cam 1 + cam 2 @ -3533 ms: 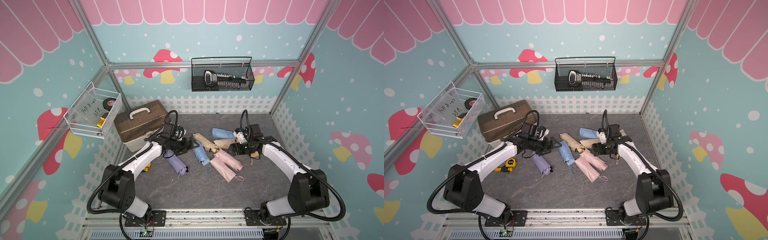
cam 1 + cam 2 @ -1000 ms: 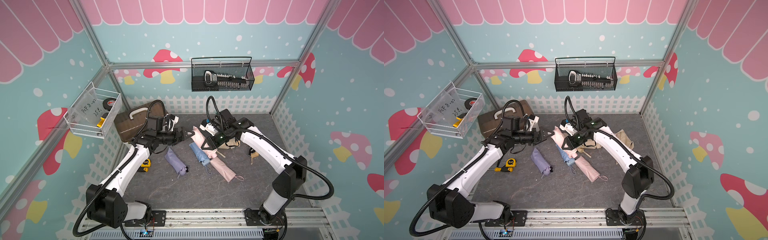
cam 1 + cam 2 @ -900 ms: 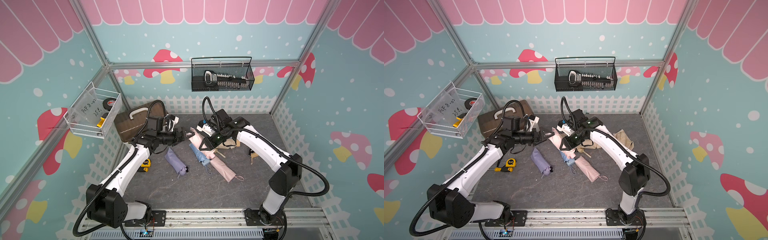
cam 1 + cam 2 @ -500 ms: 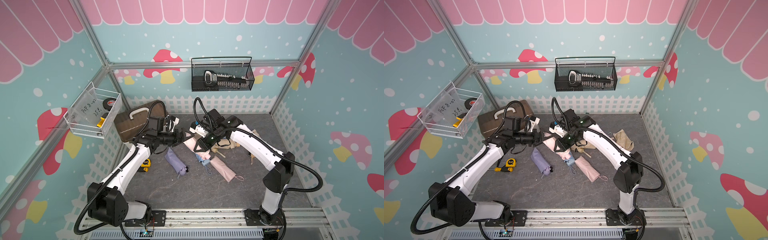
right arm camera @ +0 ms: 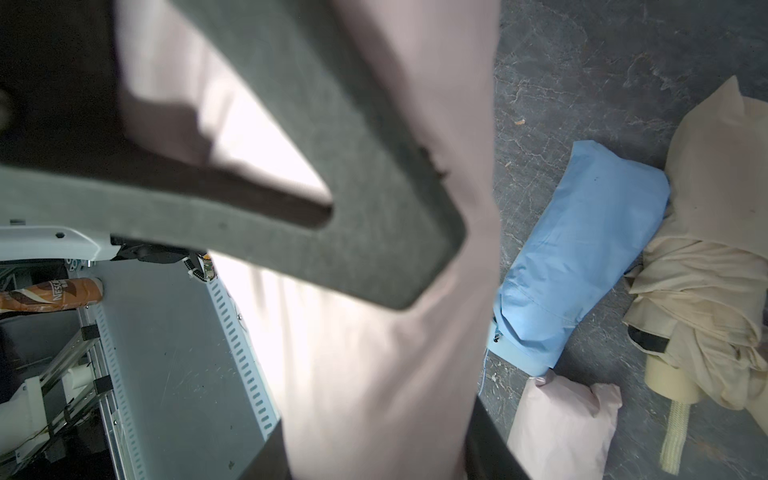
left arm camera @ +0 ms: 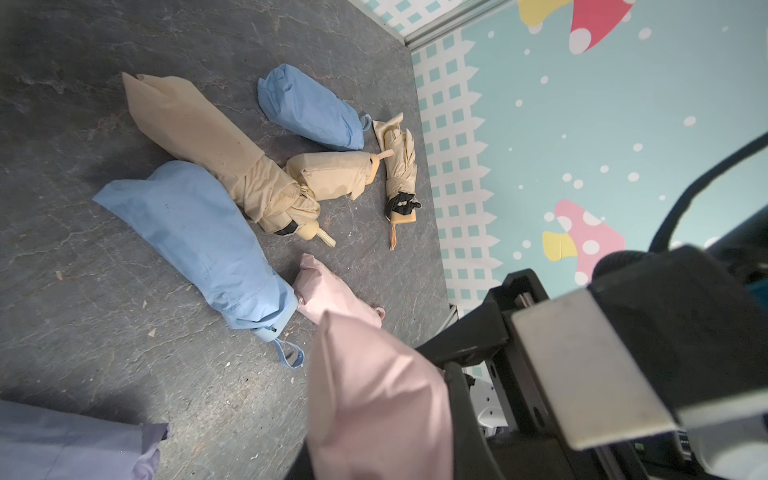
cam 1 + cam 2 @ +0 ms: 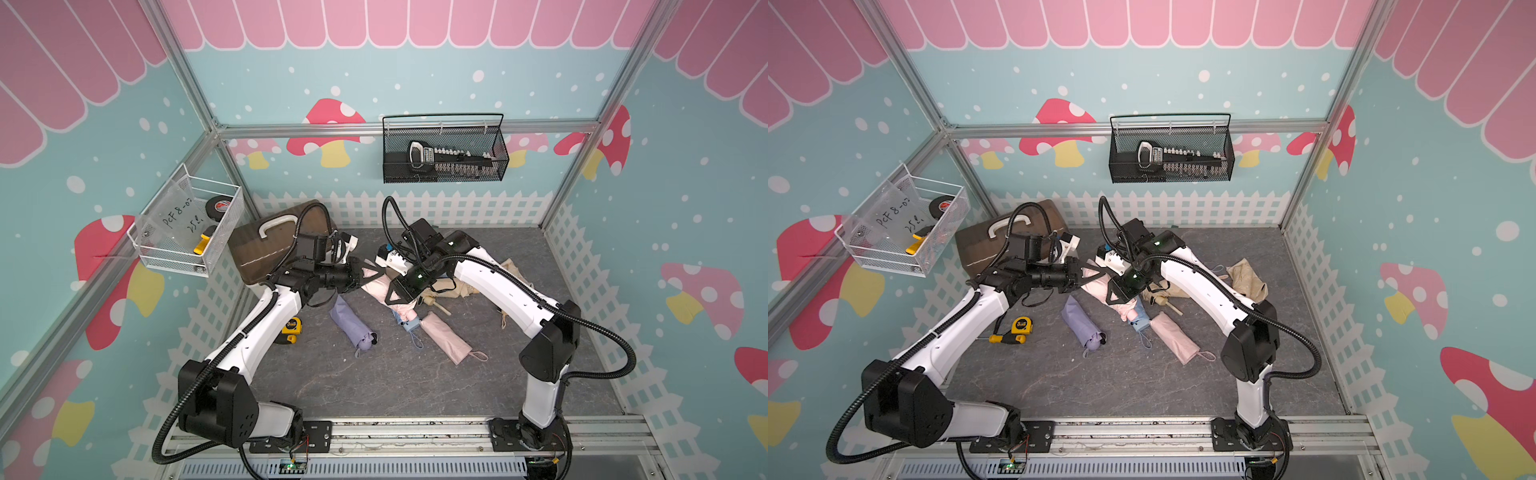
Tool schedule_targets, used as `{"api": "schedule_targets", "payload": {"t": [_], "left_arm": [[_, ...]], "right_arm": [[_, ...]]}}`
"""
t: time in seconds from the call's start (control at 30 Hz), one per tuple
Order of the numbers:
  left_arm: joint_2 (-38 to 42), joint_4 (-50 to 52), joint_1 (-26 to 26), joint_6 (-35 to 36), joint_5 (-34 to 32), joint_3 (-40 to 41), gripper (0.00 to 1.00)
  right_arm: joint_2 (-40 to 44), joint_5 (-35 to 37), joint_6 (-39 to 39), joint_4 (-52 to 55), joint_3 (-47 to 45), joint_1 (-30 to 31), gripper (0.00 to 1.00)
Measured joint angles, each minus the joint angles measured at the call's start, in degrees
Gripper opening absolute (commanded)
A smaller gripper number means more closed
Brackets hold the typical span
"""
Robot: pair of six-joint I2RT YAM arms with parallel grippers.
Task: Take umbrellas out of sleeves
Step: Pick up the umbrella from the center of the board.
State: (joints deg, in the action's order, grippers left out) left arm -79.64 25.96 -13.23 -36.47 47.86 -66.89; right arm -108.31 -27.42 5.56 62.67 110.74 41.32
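Note:
A pink umbrella in its pink sleeve (image 7: 380,286) (image 7: 1098,286) hangs above the mat, slanting toward the front. My right gripper (image 7: 397,297) (image 5: 374,457) is shut round its middle. My left gripper (image 7: 365,272) (image 6: 374,457) is shut on the sleeve's upper back end (image 6: 374,395). One left finger (image 5: 311,187) lies across the pink fabric. On the mat lie a lilac sleeved umbrella (image 7: 353,326), a blue one (image 6: 199,241), a pink one (image 7: 446,338), another blue one (image 6: 309,108) and beige umbrellas (image 6: 270,195).
A brown case (image 7: 270,249) stands at the back left behind my left arm. A yellow tape measure (image 7: 291,326) lies by the left fence. A beige umbrella (image 7: 513,270) lies at the right. Wire baskets (image 7: 444,153) (image 7: 187,228) hang on the walls.
My right arm has carried the pink sleeved umbrella left and up to the left gripper. The left gripper, open a second ago, has closed on the sleeve's end.

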Motion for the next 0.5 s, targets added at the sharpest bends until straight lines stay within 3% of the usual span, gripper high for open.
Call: {"api": "schedule_targets", "payload": {"t": [0.07,0.2,0.37,0.5], "left_arm": [[0.00,-1.46,0.37,-1.16,0.63,0.96,0.00],[0.00,-4.02,1.53,-3.74,1.53,2.25,0.00],[0.00,-8.02,3.67,-7.82,0.81,4.59,0.00],[0.00,-13.70,4.22,-12.57,0.09,6.49,0.00]], "right_arm": [[-0.33,0.13,0.02,0.24,0.42,0.00,0.46],[-0.57,-0.50,0.17,0.31,1.55,-0.52,0.67],[1.29,-4.55,4.24,-3.41,1.57,-4.74,0.75],[7.72,-8.87,15.10,-11.15,-5.60,-12.63,0.78]]}}
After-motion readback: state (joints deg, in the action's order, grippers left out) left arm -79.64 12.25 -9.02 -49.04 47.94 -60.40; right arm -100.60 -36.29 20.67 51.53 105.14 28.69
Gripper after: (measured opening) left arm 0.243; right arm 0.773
